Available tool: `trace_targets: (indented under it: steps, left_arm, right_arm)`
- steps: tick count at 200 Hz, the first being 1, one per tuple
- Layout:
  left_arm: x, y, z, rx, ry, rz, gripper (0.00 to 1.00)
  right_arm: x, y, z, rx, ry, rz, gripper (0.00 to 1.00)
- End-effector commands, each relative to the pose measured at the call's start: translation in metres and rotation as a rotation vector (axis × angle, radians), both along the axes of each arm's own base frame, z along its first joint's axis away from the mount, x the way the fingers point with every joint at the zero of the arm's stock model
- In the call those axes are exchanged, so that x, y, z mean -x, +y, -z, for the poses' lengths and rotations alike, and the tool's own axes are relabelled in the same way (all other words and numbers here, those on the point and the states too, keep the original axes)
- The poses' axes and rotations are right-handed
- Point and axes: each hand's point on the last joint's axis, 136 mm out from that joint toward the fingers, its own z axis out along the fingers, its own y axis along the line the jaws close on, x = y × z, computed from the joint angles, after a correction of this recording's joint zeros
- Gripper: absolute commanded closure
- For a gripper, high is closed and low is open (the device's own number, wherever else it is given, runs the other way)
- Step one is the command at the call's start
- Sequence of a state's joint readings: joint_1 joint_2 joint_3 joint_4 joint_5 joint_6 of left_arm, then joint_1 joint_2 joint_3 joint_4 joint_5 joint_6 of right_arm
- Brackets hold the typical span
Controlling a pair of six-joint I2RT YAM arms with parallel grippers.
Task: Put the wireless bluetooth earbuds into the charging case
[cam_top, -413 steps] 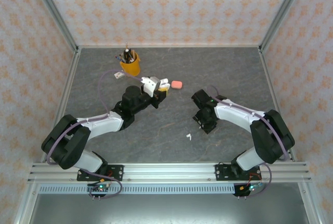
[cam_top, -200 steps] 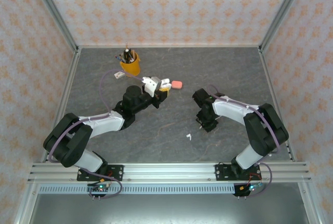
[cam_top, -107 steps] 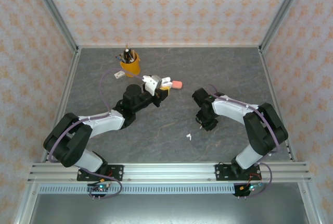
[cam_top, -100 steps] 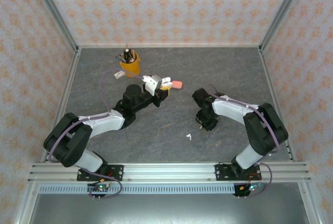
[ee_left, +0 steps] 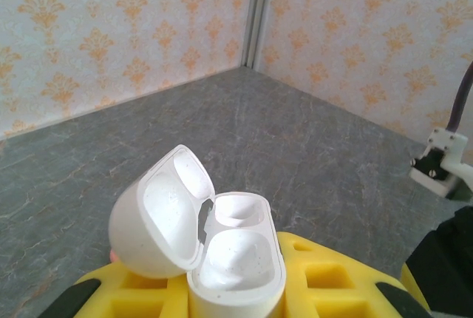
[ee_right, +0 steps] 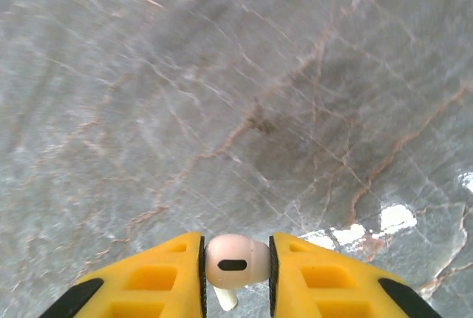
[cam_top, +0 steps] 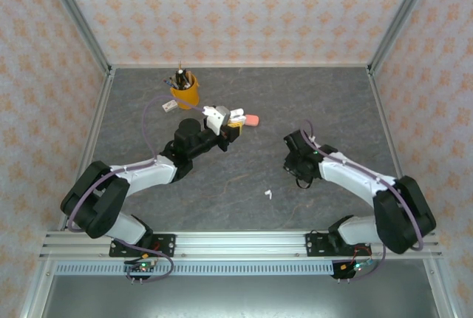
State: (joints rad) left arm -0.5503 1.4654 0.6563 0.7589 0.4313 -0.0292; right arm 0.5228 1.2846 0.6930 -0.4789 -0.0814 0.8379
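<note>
Top external: one white case, one pink case, one earbud.

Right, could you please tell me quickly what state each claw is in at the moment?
The left claw is closed, holding the white charging case, lid open.
The right claw is closed on an earbud.

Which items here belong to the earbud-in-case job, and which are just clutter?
Job:
- open white plastic charging case, held in the left gripper
- pale stemmed earbud, pinched in the right gripper
- small white earbud, lying loose

Lying about:
- salmon-pink rounded case
- yellow cup holding pens
</note>
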Motion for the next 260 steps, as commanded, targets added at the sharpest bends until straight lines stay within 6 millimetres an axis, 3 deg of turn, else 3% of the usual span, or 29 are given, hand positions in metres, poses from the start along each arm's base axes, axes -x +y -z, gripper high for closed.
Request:
trace_targets:
  steps: [1, 29, 106, 142, 184, 239, 260]
  left_arm:
    - [0.008, -0.005, -0.035, 0.038, -0.075, 0.041, 1.0]
    - [0.013, -0.007, -0.042, 0.035, -0.092, 0.067, 1.0]
    - [0.032, -0.028, -0.076, -0.032, -0.19, 0.191, 1.0]
    - [0.037, -0.041, -0.085, -0.08, -0.234, 0.235, 1.0]
    - [0.03, -0.051, -0.096, -0.064, -0.263, 0.231, 1.0]
    - [0.014, -0.056, -0.118, 0.031, -0.285, 0.184, 1.0]
    - [0.01, -0.058, -0.124, 0.066, -0.288, 0.178, 1.0]
  right_arm:
    - [-0.019, -0.006, -0.03, 0.058, -0.175, -0.08, 0.74]
    - [-0.033, -0.002, -0.079, 0.051, -0.336, -0.138, 0.74]
    - [-0.071, 0.034, -0.245, -0.061, -0.729, -0.27, 0.74]
    - [-0.079, 0.052, -0.305, -0.154, -0.874, -0.313, 0.73]
    - [-0.079, 0.073, -0.339, -0.264, -0.98, -0.379, 0.73]
    - [-0.069, 0.091, -0.349, -0.379, -1.09, -0.467, 0.73]
    - [-0.067, 0.097, -0.344, -0.419, -1.095, -0.49, 0.73]
